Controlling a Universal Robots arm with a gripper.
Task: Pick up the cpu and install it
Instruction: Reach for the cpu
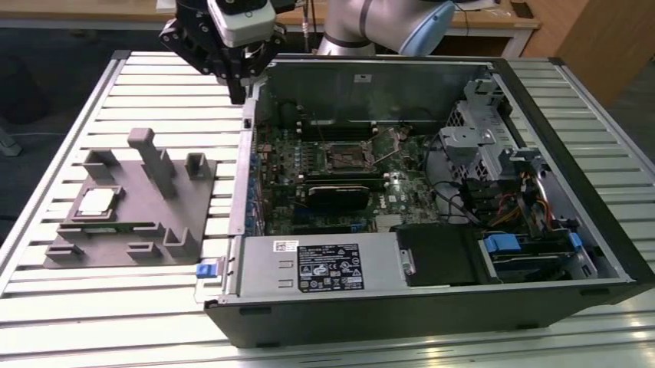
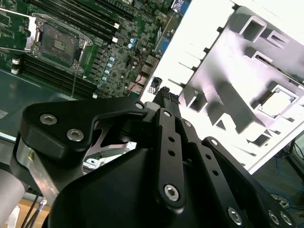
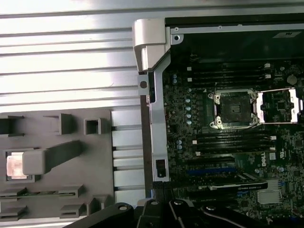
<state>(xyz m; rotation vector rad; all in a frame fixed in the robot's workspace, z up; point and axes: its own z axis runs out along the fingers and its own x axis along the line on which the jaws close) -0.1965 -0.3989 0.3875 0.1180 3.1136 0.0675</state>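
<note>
Slatted metal table (image 1: 133,84) carries an open computer case (image 1: 430,307) toward the exterior view's right. Its motherboard (image 1: 297,161) is exposed and the socket (image 1: 341,157) sits uncovered mid-board, with bare slats free along the far and near edges. Grey fixture (image 1: 153,207) sits at the exterior view's left, near the case's left wall, with a strip of open slats between them. Gripper (image 1: 238,92) hangs over the case's far left corner edge, fingers drawn together on nothing. The cpu (image 1: 97,201) lies flat in a recess on the fixture's left part, well apart from the gripper.
</note>
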